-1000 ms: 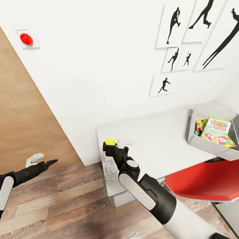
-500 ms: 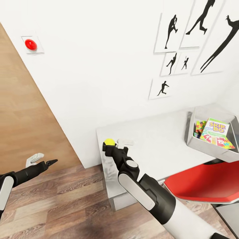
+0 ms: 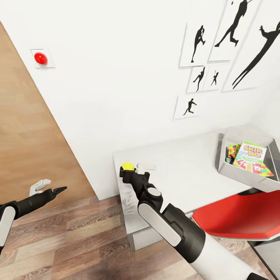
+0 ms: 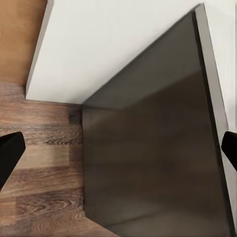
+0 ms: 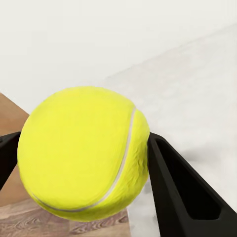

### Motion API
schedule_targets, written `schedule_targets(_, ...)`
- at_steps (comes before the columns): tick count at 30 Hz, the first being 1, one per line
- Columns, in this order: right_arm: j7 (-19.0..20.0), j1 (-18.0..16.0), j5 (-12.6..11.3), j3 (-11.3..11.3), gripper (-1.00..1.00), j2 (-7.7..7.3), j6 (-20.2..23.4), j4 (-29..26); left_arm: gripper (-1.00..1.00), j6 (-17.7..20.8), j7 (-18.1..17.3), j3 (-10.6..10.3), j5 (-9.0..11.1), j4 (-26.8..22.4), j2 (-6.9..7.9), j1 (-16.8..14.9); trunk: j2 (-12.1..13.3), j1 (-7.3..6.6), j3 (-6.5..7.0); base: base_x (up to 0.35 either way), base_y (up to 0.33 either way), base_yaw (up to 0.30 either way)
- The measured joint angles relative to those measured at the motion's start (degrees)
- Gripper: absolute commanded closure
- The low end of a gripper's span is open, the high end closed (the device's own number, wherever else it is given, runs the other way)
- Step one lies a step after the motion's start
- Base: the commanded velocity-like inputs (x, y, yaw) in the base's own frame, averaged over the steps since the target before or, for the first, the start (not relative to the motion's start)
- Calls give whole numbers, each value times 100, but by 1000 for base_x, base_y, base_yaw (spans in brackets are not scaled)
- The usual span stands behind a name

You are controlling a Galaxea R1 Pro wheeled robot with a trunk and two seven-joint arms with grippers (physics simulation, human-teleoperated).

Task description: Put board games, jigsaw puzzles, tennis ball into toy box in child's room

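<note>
Nearest, the tennis ball (image 5: 84, 153) is clamped between the jaws of the right gripper (image 3: 129, 171), held above the near end of the pale table (image 3: 182, 163). Off to the left, the left gripper (image 3: 52, 189) is held over the wood floor (image 3: 70, 237), jaws apart. Further along the table, the toy box (image 3: 233, 171) is seen holding a Skip-Bo board game (image 3: 252, 152) and jigsaw puzzles (image 3: 232, 150).

Right arm's stretched forward and up across the middle, right gripper (image 3: 128, 170) clamped on the tennis ball (image 3: 128, 167), a finger pressed to each side. Left arm sits low and out to the side, left gripper (image 3: 54, 189) with its fingers spread apart.
</note>
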Motion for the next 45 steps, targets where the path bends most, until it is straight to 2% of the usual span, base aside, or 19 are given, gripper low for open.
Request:
schedule_targets(7,0,0,65,23,100,31,-8,6,-100,16,-2,198,4,-16,17,1,0,0,66,0,0,0)
schedule_targets(36,-53,8,60,39,100,-26,13,-225,-100,70,-10,220,6,-45,0,6,0,0,339,0,0,0)
schedule_targets(45,-45,9,68,39,100,17,-7,-199,-100,71,-8,220,6,-45,10,6,1,0,424,0,0,0)
